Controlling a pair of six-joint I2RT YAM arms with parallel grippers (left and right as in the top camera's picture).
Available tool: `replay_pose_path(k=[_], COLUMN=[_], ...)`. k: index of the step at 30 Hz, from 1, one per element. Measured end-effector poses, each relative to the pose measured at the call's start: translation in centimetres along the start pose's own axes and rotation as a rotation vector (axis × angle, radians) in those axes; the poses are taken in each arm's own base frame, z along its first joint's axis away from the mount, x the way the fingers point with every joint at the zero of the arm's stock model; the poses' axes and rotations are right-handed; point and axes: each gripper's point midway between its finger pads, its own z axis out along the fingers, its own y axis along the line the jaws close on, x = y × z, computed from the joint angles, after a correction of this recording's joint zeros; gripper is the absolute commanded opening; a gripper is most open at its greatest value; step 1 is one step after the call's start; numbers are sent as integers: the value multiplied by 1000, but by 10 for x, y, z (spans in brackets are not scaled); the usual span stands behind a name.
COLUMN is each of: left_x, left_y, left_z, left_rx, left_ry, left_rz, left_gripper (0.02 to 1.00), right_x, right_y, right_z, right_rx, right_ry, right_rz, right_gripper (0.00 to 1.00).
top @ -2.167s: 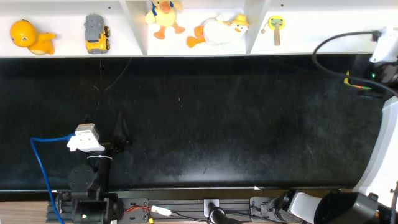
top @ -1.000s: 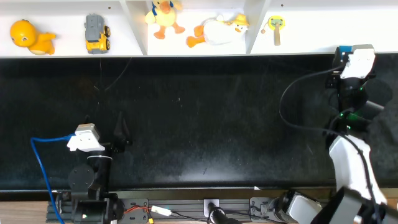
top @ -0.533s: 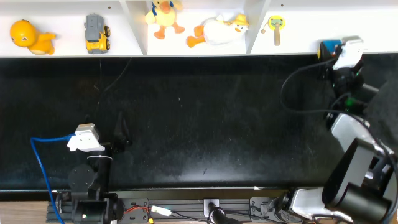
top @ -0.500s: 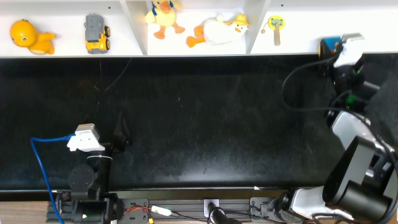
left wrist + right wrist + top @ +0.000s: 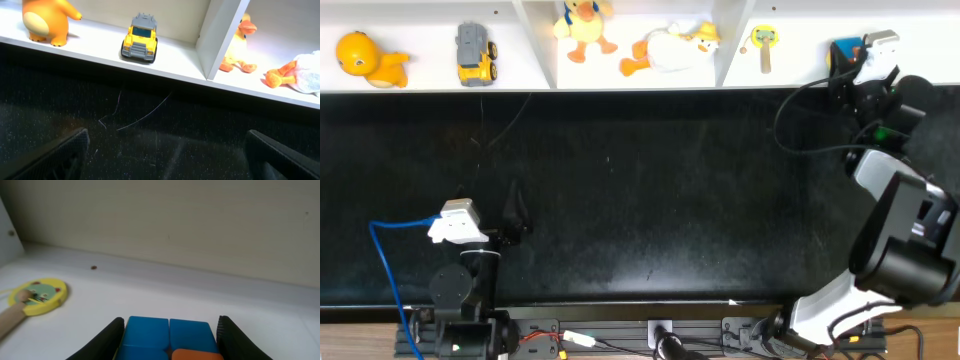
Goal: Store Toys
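right claw (image 5: 169,341) clamps the blue block (image 5: 167,331) over the shelf (image 5: 150,292); other toys (image 5: 670,48) already stored, looks like only the drop's left.

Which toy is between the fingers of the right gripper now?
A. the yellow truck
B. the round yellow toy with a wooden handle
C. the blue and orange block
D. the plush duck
C: in the right wrist view the blue and orange block sits between the two fingers of the right gripper, while the round yellow toy lies apart from it on the white shelf floor.
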Motion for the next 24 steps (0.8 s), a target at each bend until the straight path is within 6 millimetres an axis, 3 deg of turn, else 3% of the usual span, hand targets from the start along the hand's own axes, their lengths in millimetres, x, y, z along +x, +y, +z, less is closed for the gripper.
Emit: replay_pose_path(k=[13, 22, 23, 24], left_x=[0, 0, 0, 0], left_y=[0, 0, 0, 0], left_z=[0, 0, 0, 0], left_rx=[0, 0, 0, 0], left_ry=[0, 0, 0, 0], left_rz=[0, 0, 0, 0], left_gripper=[998, 998, 998, 998], right_x=[7, 8, 8, 9], right_y=[-12, -14, -14, -15], right_z=[17, 18, 18, 18], right_rx=[20, 28, 27, 31], right_ry=[-11, -14, -14, -12], right_rz=[-5, 80, 94, 101], right_gripper=[53, 588, 728, 939])
